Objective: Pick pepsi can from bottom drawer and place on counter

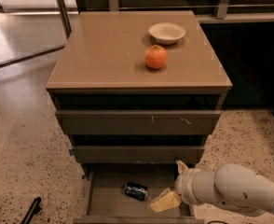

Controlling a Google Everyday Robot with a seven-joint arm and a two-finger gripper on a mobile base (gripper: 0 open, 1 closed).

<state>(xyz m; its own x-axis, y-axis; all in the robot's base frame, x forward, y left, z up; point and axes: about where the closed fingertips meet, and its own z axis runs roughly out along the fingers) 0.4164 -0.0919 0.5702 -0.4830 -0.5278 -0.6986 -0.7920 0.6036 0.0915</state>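
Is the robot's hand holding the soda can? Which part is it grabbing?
No, nothing is held. The gripper is open over the bottom drawer, and the pepsi can lies in the drawer to its left, outside the fingers.

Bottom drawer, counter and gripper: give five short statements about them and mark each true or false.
1. The pepsi can lies on its side in the bottom drawer. True.
2. The gripper is shut on the pepsi can. False: it is open, in the drawer just to the right of the can in the picture.
3. An orange sits on the counter. True.
4. The orange lies in the bowl. False: it stands on the counter in front of the bowl.
5. The bottom drawer is pushed shut. False: it is pulled out.
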